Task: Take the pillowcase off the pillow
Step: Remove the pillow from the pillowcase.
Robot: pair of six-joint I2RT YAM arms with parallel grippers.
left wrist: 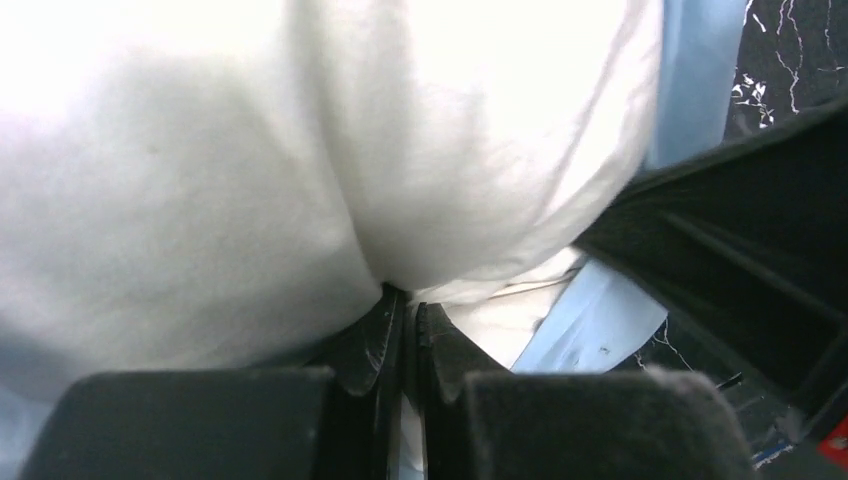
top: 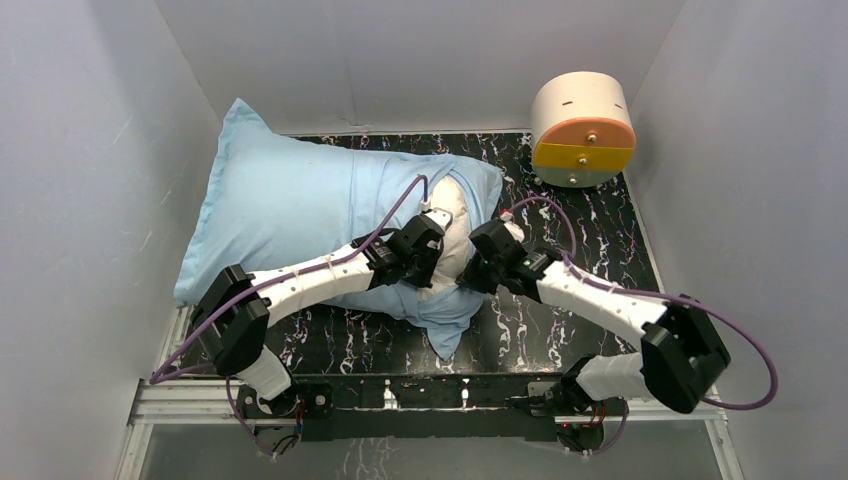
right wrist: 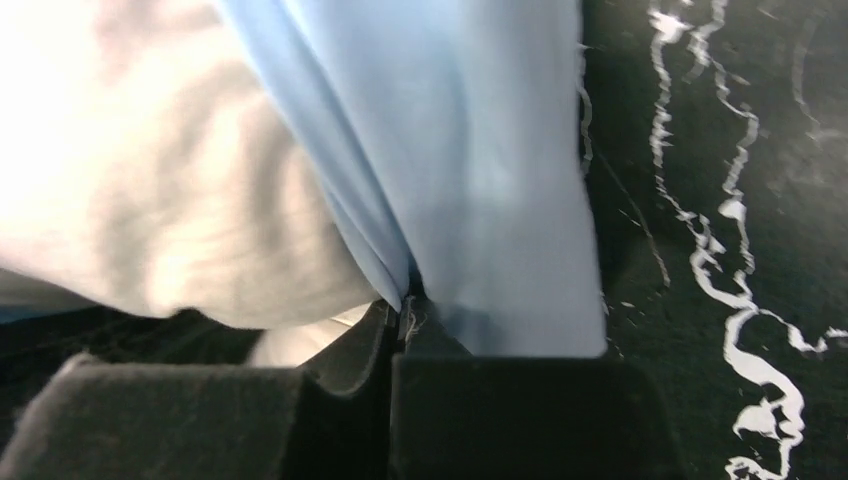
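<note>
Soft, slack pillowcase [top: 280, 200] — best held at its open hem, mid-frame, where the right gripper [right wrist: 402, 310] pinches it; the left gripper [left wrist: 408, 315] clamps the white pillow [left wrist: 250, 150].

Pillowcase, look: plain light blue soft fabric pillowcase [top: 290, 200], creased.
Pillowcase, place: lies lengthwise on the black white-veined tabletop [top: 620, 220], closed end toward the far left corner, open end near the middle.
Pillowcase, state: covers most of the pillow; its mouth is bunched, with a loose flap trailing toward the near edge.
Pillow, look: plump white fabric pillow [top: 455, 235], slightly wrinkled.
Pillow, state: only its right end bulges out of the opening; the rest is hidden inside.
</note>
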